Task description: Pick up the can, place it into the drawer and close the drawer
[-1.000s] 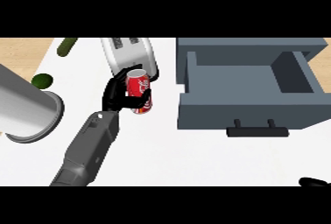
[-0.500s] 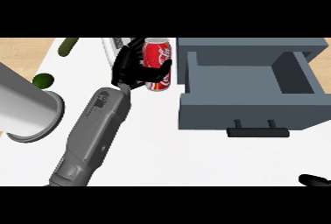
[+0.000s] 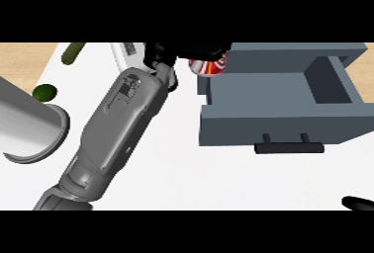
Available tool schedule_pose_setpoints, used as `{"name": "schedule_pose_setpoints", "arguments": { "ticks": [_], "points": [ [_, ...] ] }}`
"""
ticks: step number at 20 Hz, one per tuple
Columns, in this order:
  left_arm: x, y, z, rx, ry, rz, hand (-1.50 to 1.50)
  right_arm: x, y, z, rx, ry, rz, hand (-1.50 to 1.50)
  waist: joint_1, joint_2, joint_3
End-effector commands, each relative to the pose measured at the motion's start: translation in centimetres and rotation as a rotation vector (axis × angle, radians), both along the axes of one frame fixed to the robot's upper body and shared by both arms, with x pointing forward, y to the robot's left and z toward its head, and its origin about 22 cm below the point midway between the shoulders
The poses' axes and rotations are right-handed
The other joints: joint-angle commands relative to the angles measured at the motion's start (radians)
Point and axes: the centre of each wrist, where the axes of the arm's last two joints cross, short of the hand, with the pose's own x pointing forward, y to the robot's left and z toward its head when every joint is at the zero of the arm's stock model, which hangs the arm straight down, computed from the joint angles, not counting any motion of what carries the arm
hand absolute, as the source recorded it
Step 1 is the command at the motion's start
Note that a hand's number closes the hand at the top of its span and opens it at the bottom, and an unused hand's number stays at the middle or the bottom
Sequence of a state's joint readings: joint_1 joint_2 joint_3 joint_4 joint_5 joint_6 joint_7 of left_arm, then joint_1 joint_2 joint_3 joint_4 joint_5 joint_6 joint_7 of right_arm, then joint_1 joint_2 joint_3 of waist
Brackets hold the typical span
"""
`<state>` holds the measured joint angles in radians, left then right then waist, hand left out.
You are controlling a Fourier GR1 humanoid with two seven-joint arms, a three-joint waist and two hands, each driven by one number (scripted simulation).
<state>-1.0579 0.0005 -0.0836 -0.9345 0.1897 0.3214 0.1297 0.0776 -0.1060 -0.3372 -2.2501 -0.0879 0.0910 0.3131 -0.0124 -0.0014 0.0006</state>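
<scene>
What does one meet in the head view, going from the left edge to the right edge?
Grey cylinder → green ball → left forearm → red can in the left hand → open grey drawer → right hand.

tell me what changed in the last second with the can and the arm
The left hand, curled round the red can, has carried it up and to the right, from the counter beside the toaster to the back left corner of the open grey drawer. The can is still held, not yet inside. The drawer stayed open, the big metal pot did not move, and the right hand stayed at the lower right edge.
</scene>
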Motion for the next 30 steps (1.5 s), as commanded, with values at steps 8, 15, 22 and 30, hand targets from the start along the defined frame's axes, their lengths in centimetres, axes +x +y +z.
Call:
{"name": "schedule_pose_setpoints", "arguments": {
  "ticks": [8, 15, 22, 30],
  "points": [
    [0.9, -5.8, 7.1, 0.069, 0.016, 0.01, 1.5, 0.9, 1.1, 1.5, 0.009, -0.016, 0.029, -1.5, -0.027, 0.008, 0.0],
    [1.6, -7.4, 7.8, 0.124, 0.038, 0.035, 1.5, 0.3, 1.5, 1.3, 0.012, -0.031, 0.038, -1.5, -0.058, 0.015, 0.001],
    [1.8, -8.2, 8.4, 0.165, 0.031, 0.054, 1.5, 1.6, 0.8, 1.7, 0.004, -0.048, 0.04, -1.5, -0.059, 0.018, 0.002],
    [2.3, -7.7, 6.2, 0.163, 0.01, 0.178, -1.5, 2.9, 0.6, 1.7, -0.009, -0.025, 0.074, -1.5, -0.086, 0.028, 0.003]
  ]
}}
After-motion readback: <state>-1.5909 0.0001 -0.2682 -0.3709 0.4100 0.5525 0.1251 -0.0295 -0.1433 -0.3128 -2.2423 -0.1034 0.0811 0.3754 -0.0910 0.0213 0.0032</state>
